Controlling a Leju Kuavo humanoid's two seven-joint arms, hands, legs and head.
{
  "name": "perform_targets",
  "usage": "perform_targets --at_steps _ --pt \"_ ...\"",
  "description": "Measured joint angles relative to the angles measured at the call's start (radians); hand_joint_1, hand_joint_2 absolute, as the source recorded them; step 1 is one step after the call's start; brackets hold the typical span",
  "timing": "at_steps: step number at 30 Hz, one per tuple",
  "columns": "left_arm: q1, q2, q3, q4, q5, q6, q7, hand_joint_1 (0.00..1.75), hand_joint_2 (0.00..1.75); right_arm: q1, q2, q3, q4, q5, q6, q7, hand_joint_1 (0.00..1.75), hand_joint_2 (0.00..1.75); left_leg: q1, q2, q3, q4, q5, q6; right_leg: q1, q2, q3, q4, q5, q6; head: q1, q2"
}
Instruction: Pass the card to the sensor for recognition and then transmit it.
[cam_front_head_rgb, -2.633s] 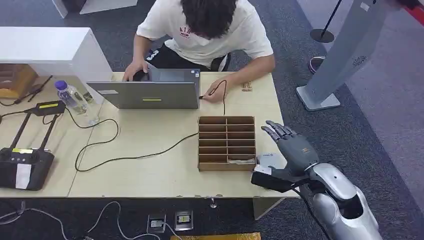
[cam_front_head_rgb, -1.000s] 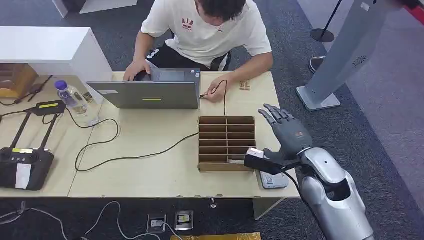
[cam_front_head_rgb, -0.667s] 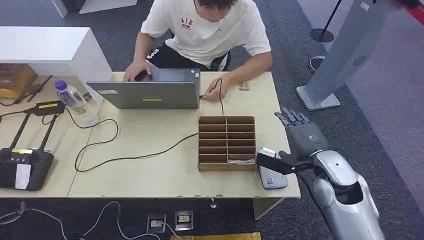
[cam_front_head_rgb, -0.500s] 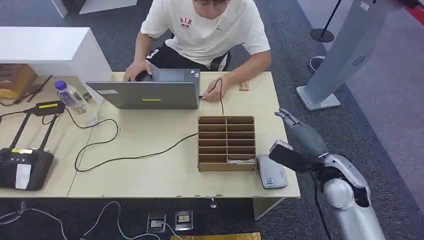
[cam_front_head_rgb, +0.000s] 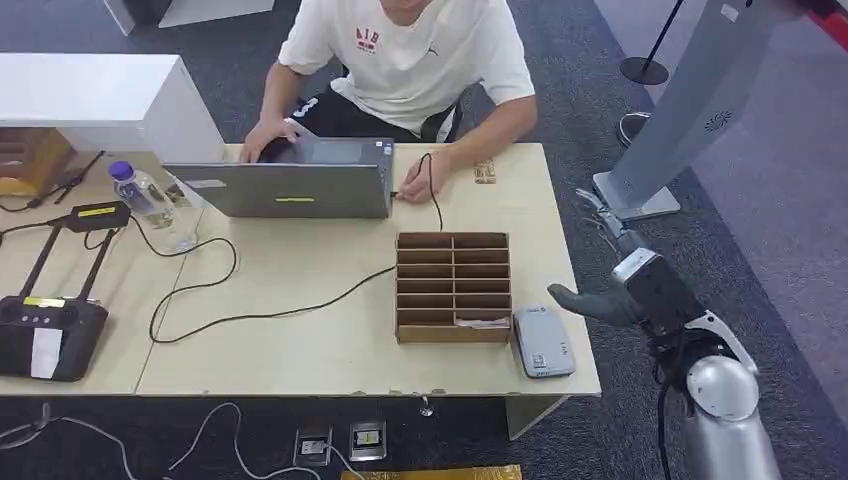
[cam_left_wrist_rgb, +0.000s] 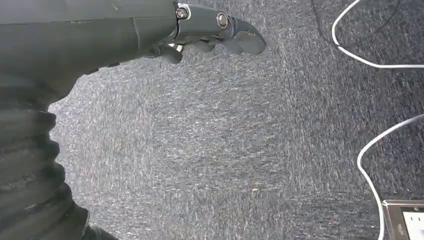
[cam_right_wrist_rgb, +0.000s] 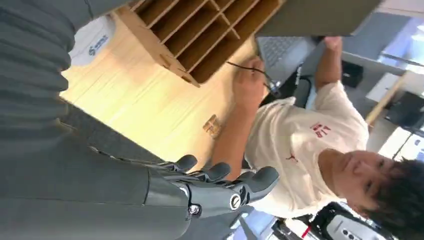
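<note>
A brown compartment box (cam_front_head_rgb: 453, 287) stands on the table, and a pale card (cam_front_head_rgb: 482, 322) lies in its near right compartment. Right beside the box lies the grey card sensor (cam_front_head_rgb: 543, 342). My right hand (cam_front_head_rgb: 620, 285) hangs past the table's right edge, turned on its side with the thumb pointing toward the sensor. It holds nothing. The right wrist view has its fingers (cam_right_wrist_rgb: 220, 187) stretched out and apart, with the box (cam_right_wrist_rgb: 200, 30) and the sensor (cam_right_wrist_rgb: 92, 40) behind them. My left hand (cam_left_wrist_rgb: 210, 30) hangs over the carpet, holding nothing.
A person (cam_front_head_rgb: 410, 60) sits at the far side of the table, with hands at a laptop (cam_front_head_rgb: 285, 185) and a black cable (cam_front_head_rgb: 300, 300). A bottle (cam_front_head_rgb: 140, 195) and a black controller (cam_front_head_rgb: 45, 335) are on the left. A grey kiosk stand (cam_front_head_rgb: 690, 110) rises at the right.
My right hand has risen at the table's right edge, turning on its side. The sensor is uncovered. The person has leaned back.
</note>
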Motion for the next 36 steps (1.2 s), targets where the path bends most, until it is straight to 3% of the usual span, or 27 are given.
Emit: perform_targets --at_steps 2,9,18,24,36 --pt "-0.001 0.0 0.005 0.0 -0.007 0.0 0.0 0.0 1.75 0.008 0.0 0.021 -0.024 0.072 0.003 -0.004 0.0 1.75 0.0 0.0 0.0 0.0 0.0 0.0 0.0 0.0 0.0 0.0 0.0 0.0 0.0 0.0" --pt "-0.006 0.0 0.026 0.0 -0.041 0.004 -0.004 0.0 1.75 0.02 -0.03 0.145 -0.059 0.5 -0.027 -0.082 0.0 1.75 0.0 0.0 0.0 0.0 0.0 0.0 0.0 0.0 0.0 0.0 0.0 0.0 0.0 0.0" --pt "-0.01 0.0 0.053 0.0 -0.053 0.005 -0.006 0.0 1.75 0.043 -0.049 0.272 -0.057 0.606 -0.059 -0.1 0.0 1.75 0.0 0.0 0.0 0.0 0.0 0.0 0.0 0.0 0.0 0.0 0.0 0.0 0.0 0.0" --pt "-0.011 0.0 0.068 0.0 -0.063 0.014 -0.006 0.0 1.75 0.043 -0.062 0.315 -0.045 0.649 -0.082 -0.099 0.0 1.75 0.0 0.0 0.0 0.0 0.0 0.0 0.0 0.0 0.0 0.0 0.0 0.0 0.0 0.0" --pt "-0.012 0.0 0.099 0.0 -0.099 0.015 -0.006 0.0 1.75 0.041 -0.073 0.365 0.02 0.814 -0.11 -0.007 0.0 1.75 0.0 0.0 0.0 0.0 0.0 0.0 0.0 0.0 0.0 0.0 0.0 0.0 0.0 0.0"
